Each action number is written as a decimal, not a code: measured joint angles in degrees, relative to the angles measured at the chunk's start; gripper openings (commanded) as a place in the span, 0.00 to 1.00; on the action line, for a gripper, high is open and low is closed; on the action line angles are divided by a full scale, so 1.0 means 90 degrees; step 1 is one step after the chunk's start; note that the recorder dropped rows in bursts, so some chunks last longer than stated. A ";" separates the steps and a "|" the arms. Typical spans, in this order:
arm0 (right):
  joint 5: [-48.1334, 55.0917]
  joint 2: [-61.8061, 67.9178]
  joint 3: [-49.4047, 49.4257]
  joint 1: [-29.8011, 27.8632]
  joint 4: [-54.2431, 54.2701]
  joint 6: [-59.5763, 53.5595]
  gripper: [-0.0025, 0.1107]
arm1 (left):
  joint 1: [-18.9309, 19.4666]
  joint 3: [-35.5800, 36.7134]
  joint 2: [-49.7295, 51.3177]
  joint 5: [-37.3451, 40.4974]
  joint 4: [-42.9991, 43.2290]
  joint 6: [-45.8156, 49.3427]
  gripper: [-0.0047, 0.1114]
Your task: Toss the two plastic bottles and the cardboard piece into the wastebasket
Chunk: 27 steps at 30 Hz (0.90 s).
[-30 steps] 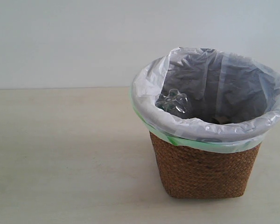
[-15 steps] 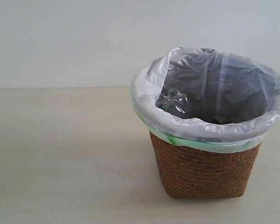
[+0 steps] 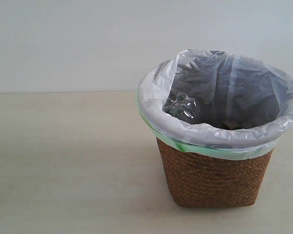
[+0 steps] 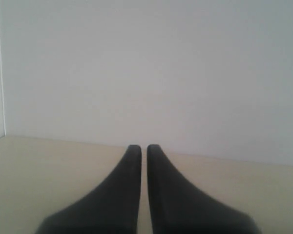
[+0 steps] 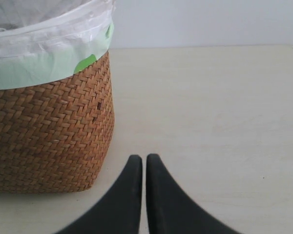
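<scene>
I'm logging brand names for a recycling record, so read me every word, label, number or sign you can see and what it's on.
No readable text in any view. The wastebasket shows only plain weave, its bag liner shows no print, and the clear bottle inside shows only its bare base; any label is hidden.
</scene>
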 measured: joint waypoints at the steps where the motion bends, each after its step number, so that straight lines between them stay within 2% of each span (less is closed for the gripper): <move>1: 0.0000 0.0000 0.0000 0.0000 0.0000 0.0000 0.02 | 0.0019 0.0000 0.0000 0.0087 0.0057 0.0000 0.07; 7: 0.0000 0.0000 0.0000 0.0000 0.0000 0.0000 0.02 | 0.0079 0.0000 0.0000 0.0768 0.0615 0.0000 0.07; 12: 0.0000 0.0000 0.0000 0.0000 0.0000 0.0000 0.02 | 0.0249 0.0015 0.0000 0.1731 0.0680 0.0000 0.07; 27: 0.0000 0.0000 0.0000 0.0000 0.0000 0.0000 0.02 | 0.0315 0.0015 0.0000 0.1895 0.0680 -0.0060 0.07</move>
